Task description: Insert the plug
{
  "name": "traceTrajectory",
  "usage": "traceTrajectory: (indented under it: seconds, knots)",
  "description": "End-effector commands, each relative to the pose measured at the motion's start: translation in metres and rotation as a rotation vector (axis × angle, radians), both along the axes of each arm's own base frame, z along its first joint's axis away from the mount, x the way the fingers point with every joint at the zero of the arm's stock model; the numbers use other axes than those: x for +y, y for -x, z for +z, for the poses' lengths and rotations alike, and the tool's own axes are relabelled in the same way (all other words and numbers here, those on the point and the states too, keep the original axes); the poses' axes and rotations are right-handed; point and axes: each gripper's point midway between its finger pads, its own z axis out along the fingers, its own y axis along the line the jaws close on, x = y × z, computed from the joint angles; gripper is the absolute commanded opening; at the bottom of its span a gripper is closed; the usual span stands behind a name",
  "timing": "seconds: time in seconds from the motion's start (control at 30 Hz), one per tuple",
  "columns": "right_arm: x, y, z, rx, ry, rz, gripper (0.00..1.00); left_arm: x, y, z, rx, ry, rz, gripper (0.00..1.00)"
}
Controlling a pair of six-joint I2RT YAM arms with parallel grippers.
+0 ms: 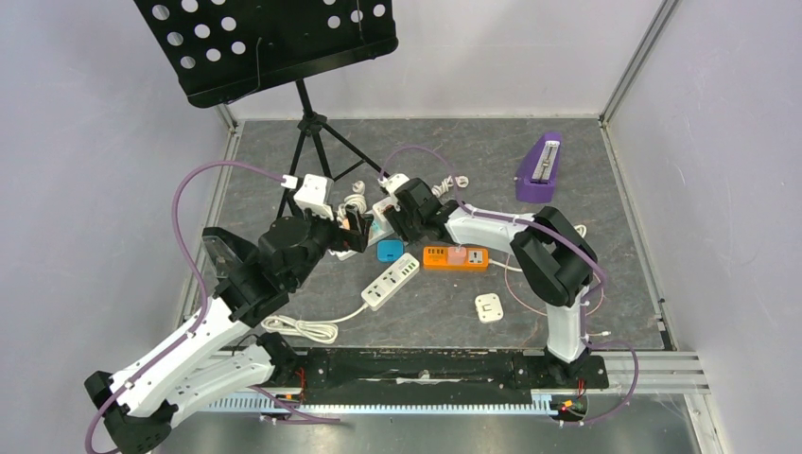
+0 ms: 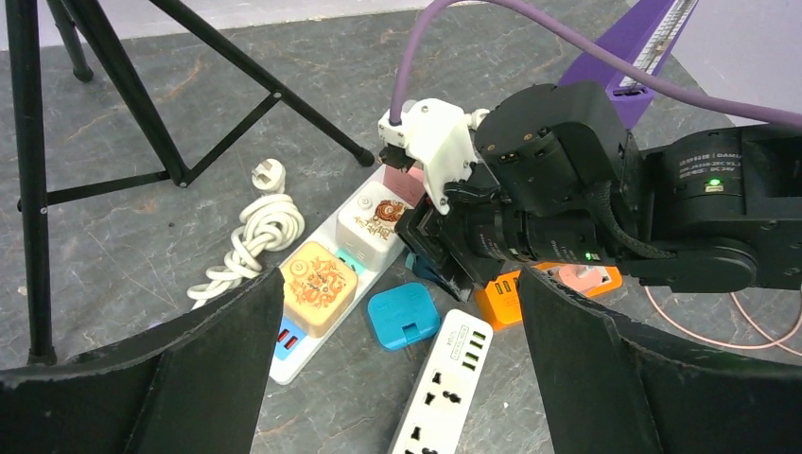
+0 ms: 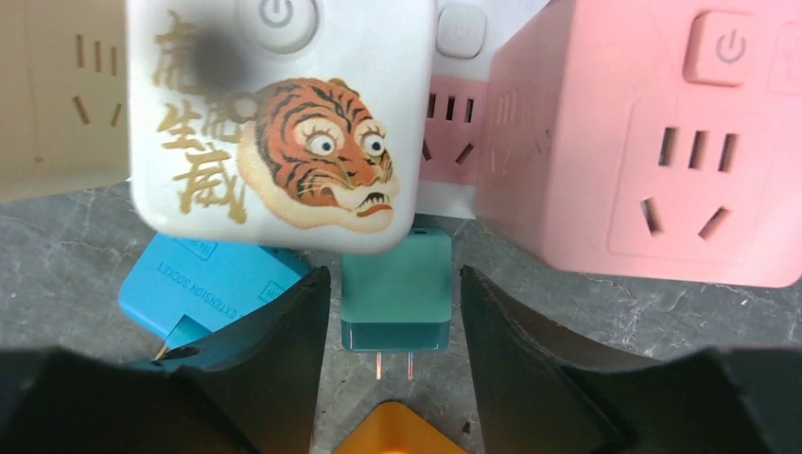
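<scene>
The plug [image 3: 395, 288] is a small teal block with two metal prongs. It lies on the table below a white tiger-print socket cube [image 3: 284, 123], prongs pointing at the right wrist camera. My right gripper [image 3: 395, 317] is open, with one finger [image 3: 284, 350] on each side of the plug and a narrow gap on both sides. In the top view it [image 1: 399, 227] is low over the cluster of socket strips. My left gripper [image 2: 399, 284] is open and empty, hovering to the left of a blue square adapter [image 2: 404, 315] and a white power strip [image 2: 440, 388].
A pink socket cube [image 3: 653, 142] stands right of the plug, and an orange power strip [image 1: 455, 257] lies just in front of it. An orange dragon-print cube [image 2: 318, 286], a coiled white cable [image 2: 260, 232], a white adapter [image 1: 489, 307], a purple metronome [image 1: 539, 170] and a music stand tripod [image 1: 312, 142] lie around.
</scene>
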Motion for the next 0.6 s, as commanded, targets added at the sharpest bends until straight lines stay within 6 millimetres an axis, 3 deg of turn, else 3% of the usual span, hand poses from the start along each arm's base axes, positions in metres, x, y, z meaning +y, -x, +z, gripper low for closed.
traceTrajectory:
  seconds: [0.0,0.27,0.33,0.43,0.57]
  knots:
    - [0.007,-0.018,0.008,-0.062,-0.008,-0.006,0.52,-0.001,0.001,0.006,0.006,0.05,0.008,0.99]
    - [-0.001,-0.019,-0.011,-0.029,0.001,-0.009,0.5,-0.004,0.0,0.0,0.029,0.026,-0.002,1.0]
    - [0.002,-0.017,-0.009,-0.025,-0.016,0.003,0.44,-0.003,-0.001,0.0,0.037,0.037,0.015,1.0]
    - [0.007,-0.01,0.007,-0.047,-0.085,0.039,0.32,0.005,-0.004,-0.001,0.05,0.051,0.074,1.0]
    - [0.01,0.001,0.046,-0.132,-0.189,0.107,0.29,0.0,-0.003,0.002,0.07,0.072,0.06,0.97]
